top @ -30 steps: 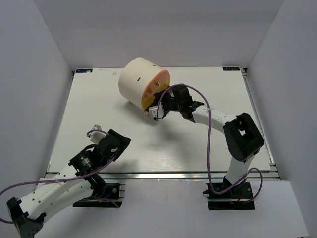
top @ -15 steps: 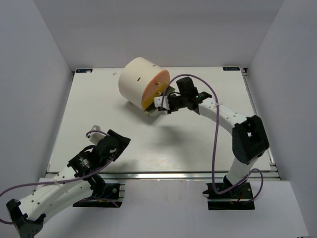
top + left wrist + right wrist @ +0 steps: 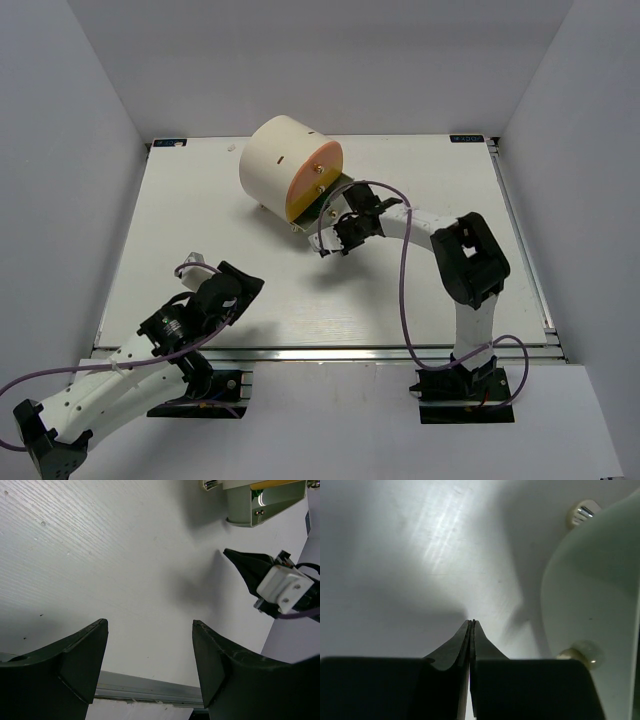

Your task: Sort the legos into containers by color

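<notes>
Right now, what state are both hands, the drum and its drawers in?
left hand, open, empty.
right hand, shut, holding nothing.
drum, standing on its legs.
olive-grey drawer, pulled out.
orange drawers, pushed in.

Bright light falls from above. Glare shines on the table [image 3: 437, 540]. Close things look blurry, and shadows are soft.

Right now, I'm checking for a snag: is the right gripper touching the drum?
Apart. The right wrist view shows bare table between the shut right gripper and the drum.
</notes>
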Controlling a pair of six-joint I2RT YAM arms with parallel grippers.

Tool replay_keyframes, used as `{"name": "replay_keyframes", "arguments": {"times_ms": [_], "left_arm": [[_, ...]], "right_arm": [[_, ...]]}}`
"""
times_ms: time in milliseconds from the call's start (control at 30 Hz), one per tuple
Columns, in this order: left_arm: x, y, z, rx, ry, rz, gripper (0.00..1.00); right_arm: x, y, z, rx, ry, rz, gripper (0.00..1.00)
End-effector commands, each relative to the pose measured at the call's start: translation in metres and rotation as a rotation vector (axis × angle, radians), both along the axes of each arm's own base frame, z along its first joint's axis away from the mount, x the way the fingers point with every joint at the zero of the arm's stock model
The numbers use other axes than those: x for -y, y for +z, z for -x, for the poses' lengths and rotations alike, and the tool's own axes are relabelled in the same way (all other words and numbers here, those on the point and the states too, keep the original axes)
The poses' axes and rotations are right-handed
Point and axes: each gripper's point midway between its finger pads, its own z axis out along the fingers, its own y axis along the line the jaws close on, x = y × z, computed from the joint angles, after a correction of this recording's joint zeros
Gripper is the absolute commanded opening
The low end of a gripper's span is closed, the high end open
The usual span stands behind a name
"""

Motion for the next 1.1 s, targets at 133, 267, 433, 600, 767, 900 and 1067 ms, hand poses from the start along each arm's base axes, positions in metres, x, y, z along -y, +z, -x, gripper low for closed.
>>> {"name": "replay_keyframes", "arguments": {"times_ms": [133, 267, 433, 600, 767, 900, 1067], "left_arm": [[-0.002, 0.000, 0.001, 0.006, 0.002, -0.009, 0.78], [-0.002, 0.000, 0.000, 0.005, 0.004, -0.012, 0.78], [-0.001, -0.001, -0.001, 0.006, 0.001, -0.010, 0.78], [0.000, -0.001, -0.001, 0.005, -0.002, -0.010, 0.78], [-0.001, 0.000, 0.000, 0.003, 0.000, -0.011, 0.78], [-0.003, 0.000, 0.001, 0.005, 0.003, -0.006, 0.77], [-0.003, 0.002, 0.002, 0.013, 0.004, 0.001, 0.77]], "right_arm": [[-0.044, 0.035, -0.075, 0.312, -0.056, -0.092, 0.08], [-0.050, 0.040, -0.087, 0.363, -0.071, -0.105, 0.33], [-0.053, 0.042, -0.092, 0.384, -0.076, -0.119, 0.79], [-0.054, 0.039, -0.093, 0.376, -0.085, -0.117, 0.89], [-0.056, 0.052, -0.088, 0.364, -0.075, -0.147, 0.86], [-0.046, 0.056, -0.067, 0.289, -0.073, -0.154, 0.79], [-0.025, 0.070, -0.029, 0.169, -0.122, -0.198, 0.58]]}}
